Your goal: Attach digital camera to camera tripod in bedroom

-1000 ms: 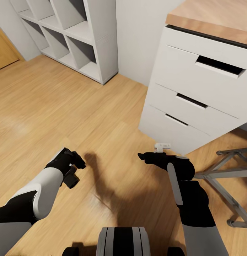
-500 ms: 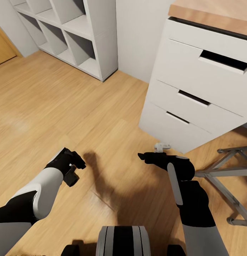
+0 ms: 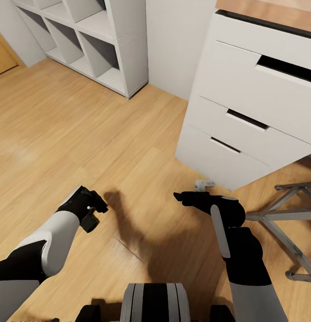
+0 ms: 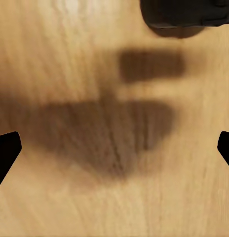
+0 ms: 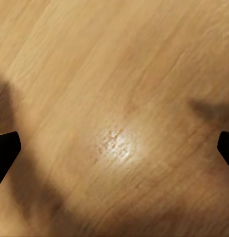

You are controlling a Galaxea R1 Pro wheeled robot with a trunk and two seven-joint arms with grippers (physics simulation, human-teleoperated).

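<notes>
The digital camera and the camera tripod are in view. I am in the bedroom, over its light wood plank floor (image 3: 83, 134). My left gripper (image 3: 93, 210) hangs low over the floor, open and empty; in the left wrist view (image 4: 114, 148) its black fingertips (image 4: 5, 150) stand far apart above bare planks and shadow. My right gripper (image 3: 180, 196) is also open and empty, held near the foot of the drawer unit; in the right wrist view (image 5: 114, 148) its fingertips (image 5: 6, 148) sit wide apart over bare floor.
White cube shelves (image 3: 106, 49) stand against the pale wall at the back left. A white drawer unit with a wood top (image 3: 249, 112) is close on the right. A grey metal leg frame (image 3: 280, 219) lies at the right edge. Open floor stretches to the left.
The whole head view has shifted: shelves and wood top slid slightly upward in the picture, so the camera moved. Both arms keep the same pose, grippers still open.
</notes>
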